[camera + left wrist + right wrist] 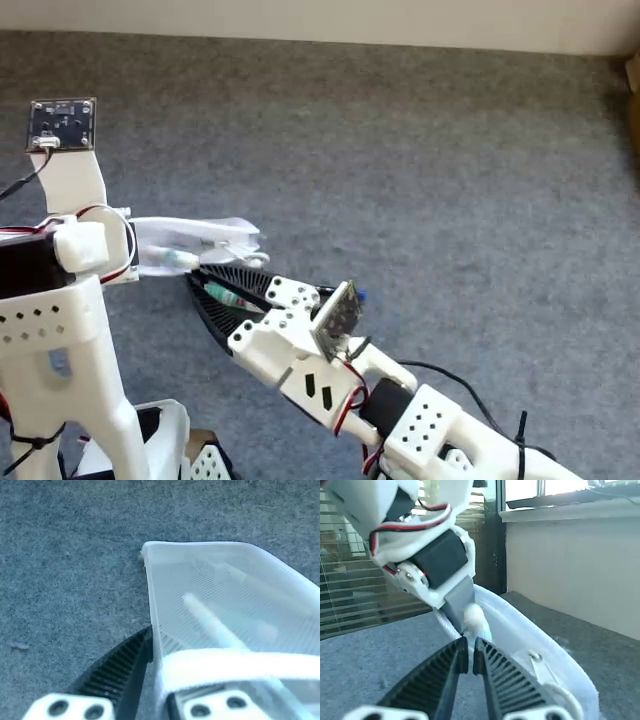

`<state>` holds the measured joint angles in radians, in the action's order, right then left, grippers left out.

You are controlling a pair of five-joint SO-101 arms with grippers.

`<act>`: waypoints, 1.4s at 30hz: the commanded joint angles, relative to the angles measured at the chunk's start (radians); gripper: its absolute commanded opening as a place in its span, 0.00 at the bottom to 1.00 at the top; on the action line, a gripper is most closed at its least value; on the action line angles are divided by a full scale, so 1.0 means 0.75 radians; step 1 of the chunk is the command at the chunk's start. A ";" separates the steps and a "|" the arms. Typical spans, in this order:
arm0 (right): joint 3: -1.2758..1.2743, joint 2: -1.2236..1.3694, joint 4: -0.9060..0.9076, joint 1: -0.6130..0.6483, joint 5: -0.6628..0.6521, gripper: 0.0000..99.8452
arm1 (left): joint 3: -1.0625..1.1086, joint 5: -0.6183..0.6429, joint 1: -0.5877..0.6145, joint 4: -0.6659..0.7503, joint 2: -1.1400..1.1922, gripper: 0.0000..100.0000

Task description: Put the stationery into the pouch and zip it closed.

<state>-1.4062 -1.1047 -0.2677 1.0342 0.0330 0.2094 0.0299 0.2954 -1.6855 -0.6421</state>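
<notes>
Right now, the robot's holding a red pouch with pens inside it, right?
The pouch is see-through white, not red, as the left wrist view shows. The robot does hold it, with pens inside.

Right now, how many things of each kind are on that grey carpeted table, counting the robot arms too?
White robot arms: 2
Translucent white mesh pouch: 1
Pen-like sticks seen through the pouch: 2 clear, perhaps more
Green tube outside the pouch: 1
Blue pen outside the pouch: 1
Total: at least 7
</notes>
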 commanded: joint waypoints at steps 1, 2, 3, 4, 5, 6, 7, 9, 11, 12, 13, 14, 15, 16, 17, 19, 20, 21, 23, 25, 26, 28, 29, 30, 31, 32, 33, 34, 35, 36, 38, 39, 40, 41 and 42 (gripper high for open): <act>0.026 0.011 0.048 0.013 -0.016 0.01 | -0.007 0.016 -0.024 0.018 -0.019 0.01; 0.026 0.011 0.048 0.013 -0.016 0.01 | -0.007 0.016 -0.024 0.018 -0.019 0.01; 0.026 0.011 0.052 0.013 -0.016 0.01 | -0.007 0.016 -0.024 0.018 -0.019 0.01; 0.026 0.011 0.054 0.013 -0.016 0.01 | -0.007 0.016 -0.024 0.018 -0.019 0.01; 0.026 0.011 0.054 0.013 -0.016 0.01 | -0.007 0.016 -0.024 0.018 -0.019 0.01; 0.026 0.011 0.054 0.013 -0.016 0.01 | -0.007 0.016 -0.024 0.018 -0.019 0.01; 0.026 0.011 0.054 0.013 -0.016 0.01 | -0.007 0.016 -0.024 0.018 -0.019 0.01; 0.026 0.009 0.054 0.013 -0.016 0.01 | -0.005 0.016 -0.024 0.018 -0.019 0.01; 0.019 -0.021 0.056 0.013 -0.014 0.01 | -0.005 0.016 -0.024 0.016 -0.019 0.01; 0.015 -0.056 0.056 0.013 -0.014 0.01 | -0.005 0.016 -0.024 0.016 -0.019 0.01; 0.015 -0.097 0.075 0.013 -0.014 0.01 | -0.005 0.016 -0.019 0.016 -0.019 0.01; 0.017 -0.144 0.130 0.013 -0.014 0.01 | -0.005 0.016 -0.017 0.016 -0.019 0.01; 0.024 -0.193 0.218 0.013 -0.010 0.01 | -0.005 0.016 -0.017 0.016 -0.019 0.01; 0.026 -0.242 0.326 0.013 -0.008 0.01 | -0.005 0.016 -0.015 0.016 -0.019 0.01; 0.030 -0.285 0.431 0.013 -0.008 0.01 | -0.007 0.016 -0.013 0.018 -0.019 0.01; 0.064 -0.363 0.596 0.013 -0.008 0.01 | -0.011 0.018 -0.013 0.020 -0.019 0.01; 0.087 -0.396 0.664 0.007 -0.008 0.01 | -0.015 0.018 -0.013 0.023 -0.019 0.01; 0.107 -0.425 0.729 -0.017 -0.008 0.01 | -0.017 0.018 -0.013 0.023 -0.019 0.01; 0.154 -0.470 0.856 -0.099 -0.008 0.01 | -0.017 0.018 -0.013 0.023 -0.019 0.01; 0.230 -0.486 0.979 -0.208 -0.008 0.01 | -0.017 0.018 -0.013 0.023 -0.019 0.01; 0.269 -0.486 1.044 -0.261 -0.008 0.01 | -0.017 0.018 -0.011 0.023 -0.019 0.01; 0.347 -0.486 1.153 -0.351 -0.010 0.01 | -0.019 0.018 0.028 0.025 -0.019 0.01; 0.379 -0.486 1.192 -0.388 -0.014 0.01 | -0.019 0.018 0.052 0.025 -0.019 0.01; 0.404 -0.486 1.210 -0.425 -0.014 0.01 | -0.019 0.018 0.079 0.025 -0.019 0.01; 0.422 -0.486 1.214 -0.451 -0.016 0.01 | -0.019 0.018 0.101 0.025 -0.019 0.01; 0.441 -0.486 1.218 -0.474 -0.016 0.01 | -0.017 0.018 0.122 0.025 -0.019 0.01; 0.453 -0.486 1.218 -0.492 -0.016 0.01 | -0.015 0.018 0.138 0.025 -0.019 0.01; 0.453 -0.484 1.218 -0.510 -0.016 0.01 | -0.013 0.018 0.154 0.025 -0.019 0.01; 0.449 -0.484 1.218 -0.519 -0.016 0.01 | -0.011 0.018 0.171 0.025 -0.019 0.01; 0.451 -0.474 1.218 -0.525 -0.016 0.01 | -0.011 0.018 0.189 0.025 -0.019 0.01; 0.451 -0.420 1.220 -0.525 -0.016 0.01 | -0.009 0.018 0.238 0.025 -0.019 0.01; 0.457 -0.375 1.220 -0.525 -0.016 0.01 | -0.009 0.018 0.263 0.025 -0.019 0.01; 0.461 -0.324 1.220 -0.525 -0.016 0.01 | -0.009 0.018 0.287 0.025 -0.019 0.01; 0.461 -0.265 1.220 -0.525 -0.016 0.01 | -0.009 0.018 0.312 0.025 -0.019 0.01; 0.461 -0.202 1.220 -0.525 -0.014 0.01 | -0.009 0.018 0.332 0.025 -0.019 0.01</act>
<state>-1.1285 -1.3686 0.6406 0.6521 0.0330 0.2094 0.0345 0.4887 -1.6855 -0.6421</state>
